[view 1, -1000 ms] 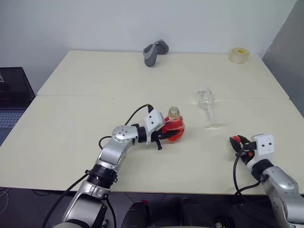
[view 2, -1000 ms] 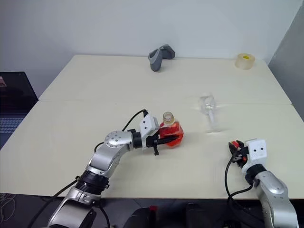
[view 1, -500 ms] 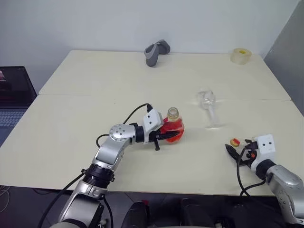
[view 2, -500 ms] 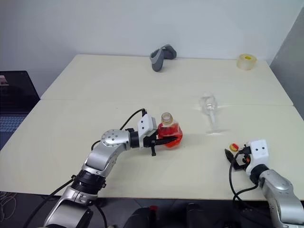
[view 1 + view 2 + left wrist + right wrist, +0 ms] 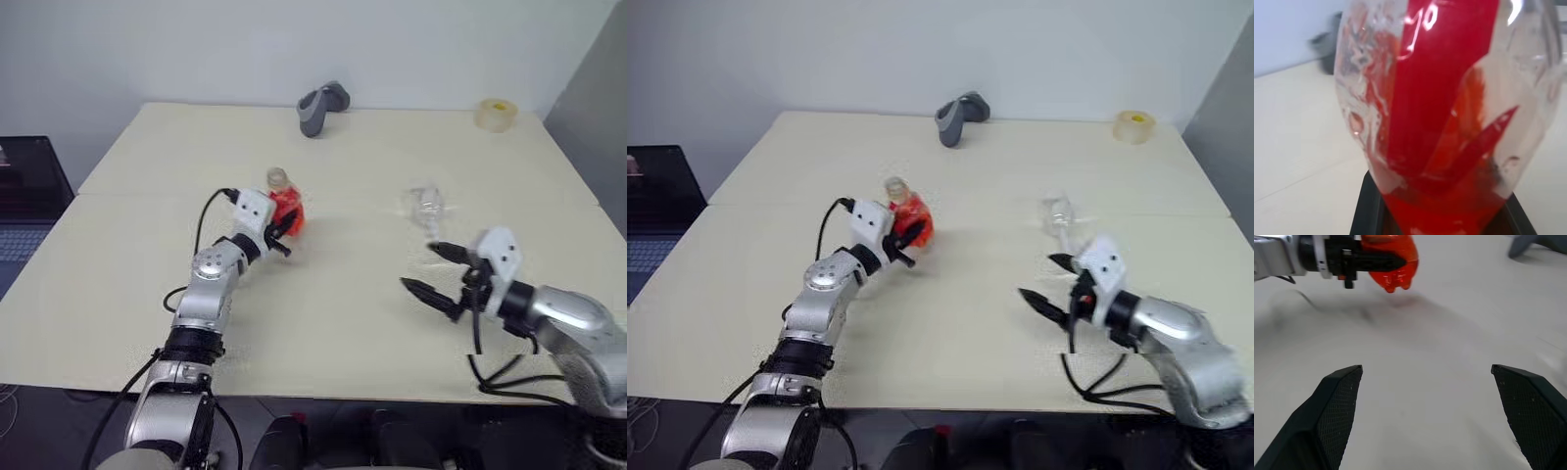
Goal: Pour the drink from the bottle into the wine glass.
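Here, bottle (image 5: pixel 284 206) clamped in left jaws, wine glass (image 5: pixel 425 208) beyond wide-spread right jaws

Two head cameras look forward and down over the table (image 5: pixel 392 333), sharing the whole tabletop. The left wrist camera sits pressed against the bottle (image 5: pixel 1444 112), apparently facing the far edge. The right wrist camera looks low across the table, bottle at eleven o'clock.

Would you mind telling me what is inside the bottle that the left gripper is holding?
The bottle holds bright red drink, seen through its clear wall; its neck is uncapped. The left gripper is shut on its lower body, whose black fingers cover part of the liquid, so the exact level is unclear.
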Controlling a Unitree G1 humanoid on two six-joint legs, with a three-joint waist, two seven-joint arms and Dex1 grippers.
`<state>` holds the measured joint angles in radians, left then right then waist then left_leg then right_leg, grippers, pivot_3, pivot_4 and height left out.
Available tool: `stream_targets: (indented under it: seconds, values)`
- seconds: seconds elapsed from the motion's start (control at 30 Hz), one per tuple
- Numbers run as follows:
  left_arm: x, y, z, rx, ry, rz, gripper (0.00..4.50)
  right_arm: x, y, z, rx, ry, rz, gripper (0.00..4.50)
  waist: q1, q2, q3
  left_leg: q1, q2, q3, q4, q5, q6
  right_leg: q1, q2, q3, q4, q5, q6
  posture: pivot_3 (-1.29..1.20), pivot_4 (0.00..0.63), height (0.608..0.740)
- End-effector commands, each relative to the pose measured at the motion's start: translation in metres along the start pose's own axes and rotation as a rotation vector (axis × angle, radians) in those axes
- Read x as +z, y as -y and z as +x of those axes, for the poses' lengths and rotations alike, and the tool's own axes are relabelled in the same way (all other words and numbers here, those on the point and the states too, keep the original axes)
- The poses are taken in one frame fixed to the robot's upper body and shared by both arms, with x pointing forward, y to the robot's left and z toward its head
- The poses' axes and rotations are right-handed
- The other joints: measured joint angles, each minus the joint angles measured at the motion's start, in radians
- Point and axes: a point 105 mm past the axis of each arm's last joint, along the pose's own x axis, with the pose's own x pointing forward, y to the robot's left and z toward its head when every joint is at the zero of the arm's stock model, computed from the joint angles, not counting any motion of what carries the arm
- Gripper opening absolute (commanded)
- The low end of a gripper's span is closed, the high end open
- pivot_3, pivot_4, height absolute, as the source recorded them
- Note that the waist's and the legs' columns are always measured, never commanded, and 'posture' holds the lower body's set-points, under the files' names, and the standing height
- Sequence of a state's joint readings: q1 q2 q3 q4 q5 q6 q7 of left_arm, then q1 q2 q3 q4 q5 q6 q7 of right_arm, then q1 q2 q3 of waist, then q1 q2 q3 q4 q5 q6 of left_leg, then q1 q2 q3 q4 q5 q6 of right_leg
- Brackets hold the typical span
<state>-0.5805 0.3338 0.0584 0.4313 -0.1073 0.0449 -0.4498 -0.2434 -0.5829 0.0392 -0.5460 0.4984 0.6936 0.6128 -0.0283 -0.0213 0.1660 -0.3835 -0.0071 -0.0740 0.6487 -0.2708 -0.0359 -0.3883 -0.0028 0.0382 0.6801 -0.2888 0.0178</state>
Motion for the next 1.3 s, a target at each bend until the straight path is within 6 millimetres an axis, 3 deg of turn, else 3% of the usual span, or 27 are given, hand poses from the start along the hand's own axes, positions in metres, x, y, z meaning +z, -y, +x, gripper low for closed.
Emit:
stream_targets:
  seconds: [0.03,0.27,0.5,0.53,0.83,1.1,1.2,1.3]
  values:
    - [0.012,-0.022,0.002,0.098,0.058,0.01,0.76,0.003,-0.008,0.027,0.041,0.005,-0.026,4.5,0.003,-0.001,0.001,0.0,0.0,0.0,0.001,0.0,0.0,0.0,0.0,0.0,0.0,0.0,0.0,0.0,0.15,0.74]
    - [-0.014,-0.053,0.004,0.246,-0.018,-0.079,0.76,0.014,-0.018,0.061,0.106,0.043,-0.068,4.5,0.02,-0.002,0.001,-0.011,-0.001,-0.003,0.013,0.0,-0.001,-0.004,-0.002,-0.004,0.001,0.001,0.002,0.0,0.15,0.74]
    - [-0.029,-0.063,0.005,0.323,-0.056,-0.158,0.76,0.015,-0.026,0.064,0.145,0.046,-0.079,4.5,0.019,-0.002,0.001,-0.01,-0.001,-0.003,0.014,0.0,0.0,-0.003,-0.002,-0.004,0.001,0.002,0.002,0.0,0.15,0.74]
    - [-0.03,-0.062,0.005,0.322,-0.058,-0.162,1.49,0.015,-0.027,0.064,0.147,0.047,-0.079,4.5,0.019,-0.002,0.001,-0.01,-0.001,-0.003,0.014,0.0,0.0,-0.003,-0.002,-0.004,0.002,0.002,0.002,0.0,0.15,0.74]
    - [-0.027,-0.054,-0.001,0.313,-0.009,-0.201,4.32,0.019,-0.034,0.061,0.172,0.05,-0.063,4.5,0.006,-0.002,0.001,-0.01,-0.001,-0.004,0.013,0.0,0.0,-0.003,-0.002,-0.004,0.002,0.002,0.002,0.0,0.15,0.74]
    - [-0.02,-0.055,-0.025,0.36,0.009,-0.157,4.47,0.022,-0.037,0.047,0.187,0.036,-0.079,4.5,0.002,-0.002,0.001,-0.01,0.0,-0.004,0.013,0.0,0.0,-0.003,-0.002,-0.004,0.001,0.002,0.002,0.0,0.15,0.74]
    - [-0.016,-0.058,-0.046,0.43,0.019,-0.168,4.47,0.024,-0.025,0.031,0.13,0.037,-0.057,4.5,0.002,-0.002,0.001,-0.011,0.0,-0.004,0.013,0.0,0.0,-0.003,-0.002,-0.004,0.001,0.002,0.002,0.0,0.15,0.74]
    - [-0.011,-0.047,-0.058,0.417,0.017,-0.152,4.47,0.024,-0.011,0.018,0.07,0.028,-0.016,4.5,0.003,-0.002,0.001,-0.011,0.0,-0.004,0.013,0.0,0.0,-0.002,-0.003,-0.004,0.001,0.002,0.002,0.0,0.15,0.74]
